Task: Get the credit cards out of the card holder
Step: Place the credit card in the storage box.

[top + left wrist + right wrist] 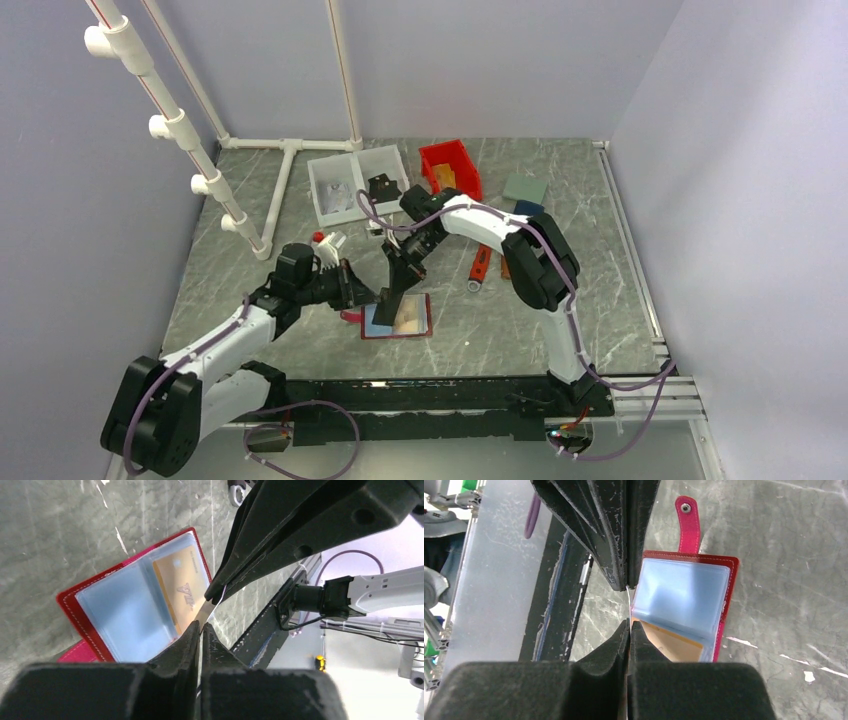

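Lying open and flat on the desk [600,300], the card holder [414,322] [125,615] [684,595] sits near the front edge, between the two arms, with its pale blue-grey pockets facing up. Its strap tab [688,522] points away from one short side. A tan-orange card [180,582] [671,645] is seated in one pocket; the neighbouring pocket looks blue-grey only.

Above the holder's edge, the left fingers [362,292] [194,632] and the right fingers [392,295] [220,582] [624,632] meet tip to tip. Both pairs are pressed together, each clamping one end of a loose card [206,611] [629,602]. This card is clear of the holder and appears edge-on as a thin pale strip in the wrist views, but its dark face shows from above.

A red bin [450,165] stands at the far side of the desk.
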Controlling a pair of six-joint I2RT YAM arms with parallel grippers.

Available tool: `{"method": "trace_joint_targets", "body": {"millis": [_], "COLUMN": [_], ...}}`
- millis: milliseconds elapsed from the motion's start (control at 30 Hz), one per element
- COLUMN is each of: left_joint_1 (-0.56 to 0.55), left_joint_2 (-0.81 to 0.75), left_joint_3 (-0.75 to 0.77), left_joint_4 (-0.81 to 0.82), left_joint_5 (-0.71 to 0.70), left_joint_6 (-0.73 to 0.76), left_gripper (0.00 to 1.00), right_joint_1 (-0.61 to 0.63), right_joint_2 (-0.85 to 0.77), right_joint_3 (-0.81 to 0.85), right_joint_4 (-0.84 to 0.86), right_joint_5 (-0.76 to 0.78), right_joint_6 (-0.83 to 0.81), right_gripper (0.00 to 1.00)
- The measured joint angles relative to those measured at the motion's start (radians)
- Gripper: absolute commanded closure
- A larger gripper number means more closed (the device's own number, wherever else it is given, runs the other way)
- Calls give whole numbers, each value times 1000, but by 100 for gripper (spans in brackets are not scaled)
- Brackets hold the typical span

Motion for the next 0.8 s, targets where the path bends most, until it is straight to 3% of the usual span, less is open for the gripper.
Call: {"method": "trace_joint_targets", "body": {"millis": [200, 267, 400, 600, 800], "left_joint_1": [-2, -2, -2, -2, -2], "left_joint_2": [-144, -224, -328, -315, -306], "left_joint_3": [30, 45, 52, 56, 68], "left_joint_4": [-144, -200, -254, -310, -364], "left_joint_5": [-116, -169, -240, -277, -312], "left_joint_6": [5, 2, -2, -1, -4], "left_gripper": [20, 9, 7, 6, 4], "right_joint_1": [-33, -79, -181, -286, -289], "right_joint_2": [13, 13, -8, -118, -106], "right_joint_3": [66, 79, 80, 51, 222], "right_joint_4": [-77, -79, -32, 202, 330], "right_joint_5": [-16, -15, 17, 196, 416], "right_joint_6": [-30, -11, 79, 339, 560], "right_gripper": [100, 100, 100, 100, 100]}}
